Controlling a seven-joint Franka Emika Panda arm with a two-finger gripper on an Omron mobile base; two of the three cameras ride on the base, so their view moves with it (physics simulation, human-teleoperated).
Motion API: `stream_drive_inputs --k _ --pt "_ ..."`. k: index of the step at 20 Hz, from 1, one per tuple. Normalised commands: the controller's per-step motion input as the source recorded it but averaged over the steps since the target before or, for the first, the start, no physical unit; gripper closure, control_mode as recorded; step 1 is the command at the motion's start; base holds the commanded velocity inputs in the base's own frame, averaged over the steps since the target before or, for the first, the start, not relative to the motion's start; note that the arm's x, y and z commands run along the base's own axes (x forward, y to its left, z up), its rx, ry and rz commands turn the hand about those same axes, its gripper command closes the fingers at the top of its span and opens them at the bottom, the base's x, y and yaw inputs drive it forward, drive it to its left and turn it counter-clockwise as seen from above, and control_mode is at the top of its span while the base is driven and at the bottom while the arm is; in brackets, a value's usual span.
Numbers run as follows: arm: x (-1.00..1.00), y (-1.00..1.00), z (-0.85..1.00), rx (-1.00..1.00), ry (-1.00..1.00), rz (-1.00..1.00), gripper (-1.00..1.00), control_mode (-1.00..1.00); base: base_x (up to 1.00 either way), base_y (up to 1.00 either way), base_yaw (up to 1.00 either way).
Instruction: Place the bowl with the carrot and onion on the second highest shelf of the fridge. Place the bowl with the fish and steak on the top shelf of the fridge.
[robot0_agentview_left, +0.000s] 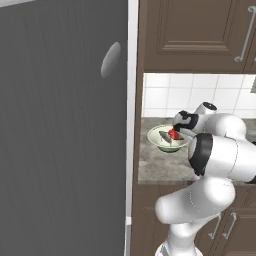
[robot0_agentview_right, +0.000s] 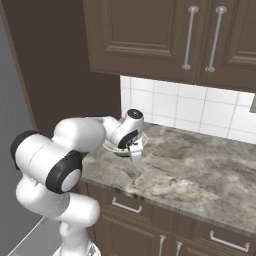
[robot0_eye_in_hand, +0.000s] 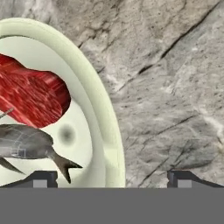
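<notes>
The gripper (robot0_eye_in_hand: 113, 177) is open, jaws spread wide, and holds nothing. In the hand view one fingertip (robot0_eye_in_hand: 41, 178) sits over the inside of the bowl (robot0_eye_in_hand: 98, 127) and the other over bare stone, so the jaws straddle the bowl's rim. Whether a finger touches the rim cannot be told.

The bowl is pale green and rests on the desk (robot0_agentview_left: 160, 167), near its left end. Inside lie the steak (robot0_eye_in_hand: 30, 96) and the fish (robot0_eye_in_hand: 26, 142), side by side and touching; the fish's tail points toward the rim.

In the left base view the gripper (robot0_agentview_left: 179, 131) is over the bowl's right side, above the steak (robot0_agentview_left: 173, 134).

The fridge (robot0_agentview_left: 62, 130) stands left of the desk, its dark door open. Brown cabinets (robot0_agentview_right: 165, 35) hang above a white tiled wall (robot0_agentview_right: 200, 110).
</notes>
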Motion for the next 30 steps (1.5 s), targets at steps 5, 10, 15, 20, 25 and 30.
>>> stream_drive_inputs --k 5,10,15,20,25,30 --pt "0.22 0.00 -0.22 0.00 0.02 0.03 -1.00 -1.00 0.00 0.00 0.00" --pt "0.17 0.00 -0.19 0.00 0.02 0.03 -1.00 -1.00 0.00 0.00 0.00" --pt "0.12 0.00 -0.09 0.00 0.02 0.01 1.00 -1.00 0.00 0.00 0.00" --pt "0.00 0.00 0.00 0.00 0.00 0.00 1.00 -1.00 0.00 0.00 0.00" --pt "-0.19 0.00 0.04 0.00 -0.02 0.00 1.00 -1.00 0.00 0.00 0.00" --pt "-0.69 0.00 0.50 0.00 -0.03 -0.08 1.00 -1.00 0.00 0.00 0.00"
